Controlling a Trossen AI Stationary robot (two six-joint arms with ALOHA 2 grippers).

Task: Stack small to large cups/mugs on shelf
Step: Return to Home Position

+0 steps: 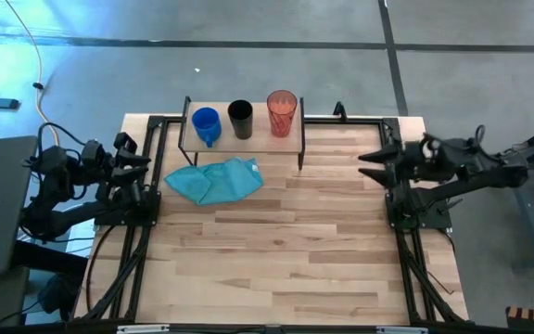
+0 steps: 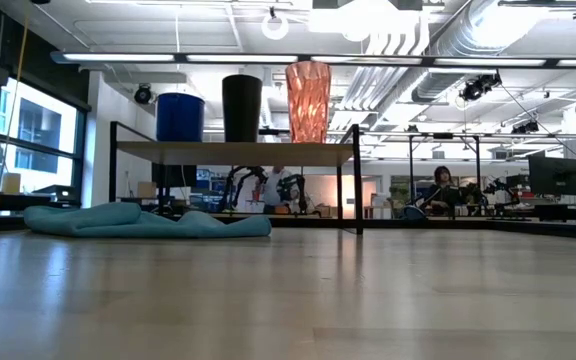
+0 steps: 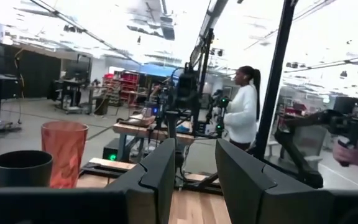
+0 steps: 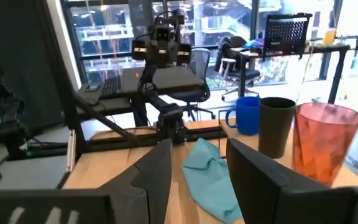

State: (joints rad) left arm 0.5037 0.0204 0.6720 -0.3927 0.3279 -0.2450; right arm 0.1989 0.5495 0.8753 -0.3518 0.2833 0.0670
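Now: blue mug, black cup, red tumbler in row on shelf, table's far edge. Left fingers, right fingers spread, empty, at table's side edges. Fold arms slowly, clear of shelf.

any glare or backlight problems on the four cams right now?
High view: bright glare patch on the floor top left; table evenly lit. Low view: ceiling strip lights behind the shelf, black cup nearly a silhouette. Left wrist view: ceiling blown out white beyond the left end effector. Right wrist view: bright windows beyond the right end effector; red tumbler glows through.
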